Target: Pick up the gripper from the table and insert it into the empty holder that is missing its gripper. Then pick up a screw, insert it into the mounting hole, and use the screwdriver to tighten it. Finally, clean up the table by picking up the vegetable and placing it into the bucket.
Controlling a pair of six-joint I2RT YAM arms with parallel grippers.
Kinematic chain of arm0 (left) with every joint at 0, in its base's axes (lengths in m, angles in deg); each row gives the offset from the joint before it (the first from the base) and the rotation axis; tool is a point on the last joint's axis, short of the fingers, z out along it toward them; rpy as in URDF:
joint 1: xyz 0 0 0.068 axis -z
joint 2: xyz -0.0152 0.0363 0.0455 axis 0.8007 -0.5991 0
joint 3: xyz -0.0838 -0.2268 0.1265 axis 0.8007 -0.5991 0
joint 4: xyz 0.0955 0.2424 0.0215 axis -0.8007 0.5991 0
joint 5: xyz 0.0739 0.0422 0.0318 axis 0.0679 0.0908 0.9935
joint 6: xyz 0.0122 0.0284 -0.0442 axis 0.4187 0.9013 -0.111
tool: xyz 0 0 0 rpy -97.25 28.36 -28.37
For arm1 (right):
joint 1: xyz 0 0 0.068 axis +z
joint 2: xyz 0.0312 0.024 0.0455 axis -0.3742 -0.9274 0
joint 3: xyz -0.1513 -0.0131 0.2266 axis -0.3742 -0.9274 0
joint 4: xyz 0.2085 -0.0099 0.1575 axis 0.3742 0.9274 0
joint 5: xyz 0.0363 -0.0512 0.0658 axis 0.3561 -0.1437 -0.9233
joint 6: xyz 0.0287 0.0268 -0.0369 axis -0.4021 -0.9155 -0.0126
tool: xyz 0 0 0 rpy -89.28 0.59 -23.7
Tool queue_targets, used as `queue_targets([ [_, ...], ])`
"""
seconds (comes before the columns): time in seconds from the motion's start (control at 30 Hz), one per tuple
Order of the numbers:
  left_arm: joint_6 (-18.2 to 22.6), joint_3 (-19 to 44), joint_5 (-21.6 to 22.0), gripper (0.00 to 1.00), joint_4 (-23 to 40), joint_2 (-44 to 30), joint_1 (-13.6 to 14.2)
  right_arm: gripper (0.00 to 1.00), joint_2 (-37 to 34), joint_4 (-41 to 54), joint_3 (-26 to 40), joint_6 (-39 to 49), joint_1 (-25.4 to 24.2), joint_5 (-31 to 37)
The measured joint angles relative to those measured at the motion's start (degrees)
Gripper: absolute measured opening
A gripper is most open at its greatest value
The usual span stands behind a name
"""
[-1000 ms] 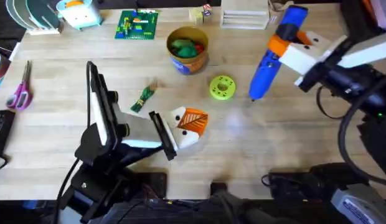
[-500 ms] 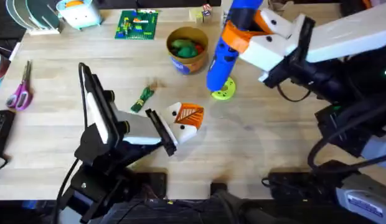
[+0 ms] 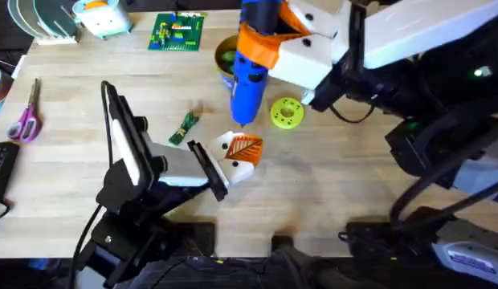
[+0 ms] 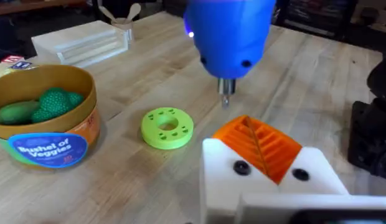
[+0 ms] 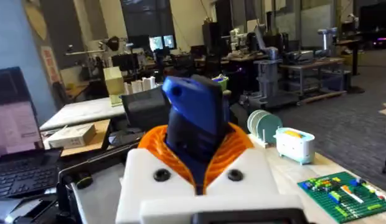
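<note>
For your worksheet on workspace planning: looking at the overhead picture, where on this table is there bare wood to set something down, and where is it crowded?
Bare wood lies between the scissors and the left arm, and along the near edge right of the holder. The middle is crowded: bucket, green disc, vegetable, and the screwdriver carried by the right gripper.

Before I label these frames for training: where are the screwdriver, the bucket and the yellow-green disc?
screwdriver (image 3: pixel 249 76), overhead view, blue body.
bucket (image 4: pixel 53 149), left wrist view, front wall with the label.
yellow-green disc (image 3: pixel 287 113), overhead view, top face.
</note>
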Motion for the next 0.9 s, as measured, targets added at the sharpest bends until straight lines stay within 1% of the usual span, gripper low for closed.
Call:
queue_targets([
  [0.13,0.0,0.0,0.0,0.011,0.0,0.0,0.0,0.023,-1.5,-0.4,0.5,-0.2,1.1,0.0],
  [0.4,0.0,0.0,0.0,0.011,0.0,0.0,0.0,0.023,-3.5,-3.8,0.5,-2.9,1.5,-0.1],
  [0.53,0.0,0.0,0.0,0.011,0.0,0.0,0.0,0.023,-4.8,-5.8,0.6,-3.7,3.3,-0.1],
  [0.67,0.0,0.0,0.0,0.011,0.0,0.0,0.0,0.023,-5.7,-6.2,0.6,-4.1,4.9,-0.2],
  [0.9,0.0,0.0,0.0,0.011,0.0,0.0,0.0,0.023,-6.7,-6.1,0.6,-4.3,5.2,-0.1],
])
